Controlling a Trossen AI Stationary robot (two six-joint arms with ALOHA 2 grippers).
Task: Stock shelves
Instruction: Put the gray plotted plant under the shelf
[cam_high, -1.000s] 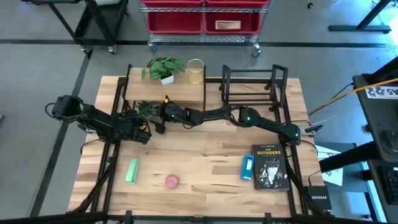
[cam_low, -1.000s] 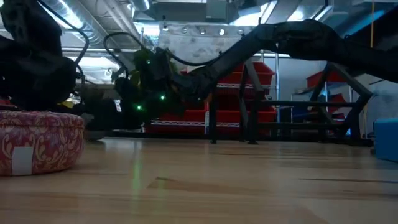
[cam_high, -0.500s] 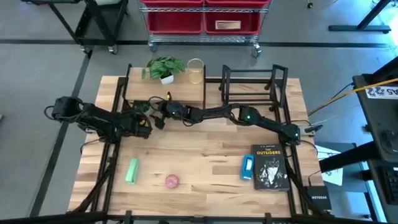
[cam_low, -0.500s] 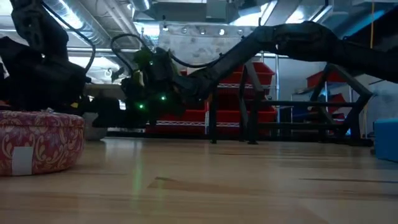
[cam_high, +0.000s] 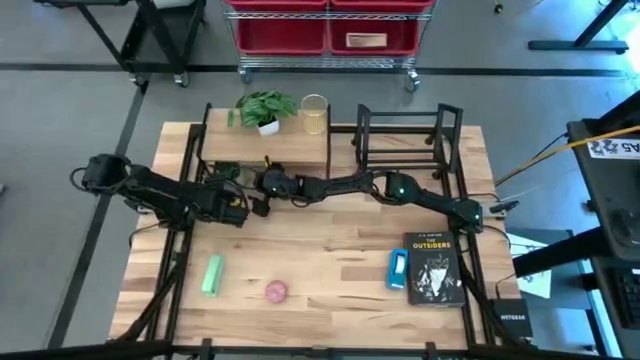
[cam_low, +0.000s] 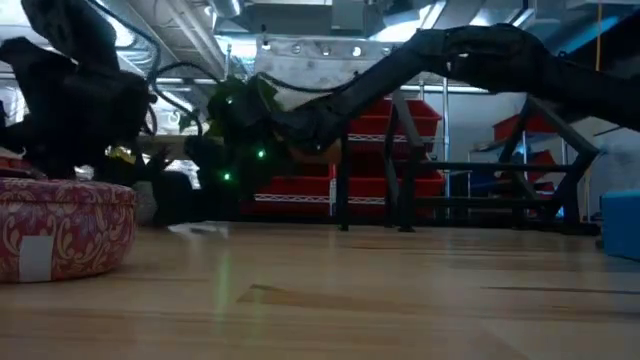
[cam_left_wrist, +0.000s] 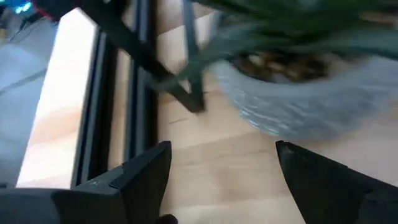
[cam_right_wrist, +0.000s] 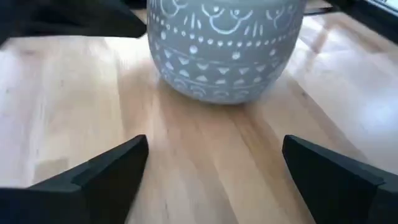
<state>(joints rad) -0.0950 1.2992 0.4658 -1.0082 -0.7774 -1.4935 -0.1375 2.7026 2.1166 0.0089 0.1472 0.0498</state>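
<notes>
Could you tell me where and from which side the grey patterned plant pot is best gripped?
Judging by its round wall, grip the grey pot across its widest middle, level, from the open table side where the right end effector faces it with fingers spread. Leaves crowd the top.

Low view. Wood surface fills the foreground. Near left: a round tin with red-and-gold floral pattern and a pale label, standing on the surface. Right arm reaches across from upper right toward left of centre, ending in a dark cluster with green indicator lights; claw itself not distinguishable. Black book rack stands at right rear, red bins behind it. Blue object at right edge.
</notes>
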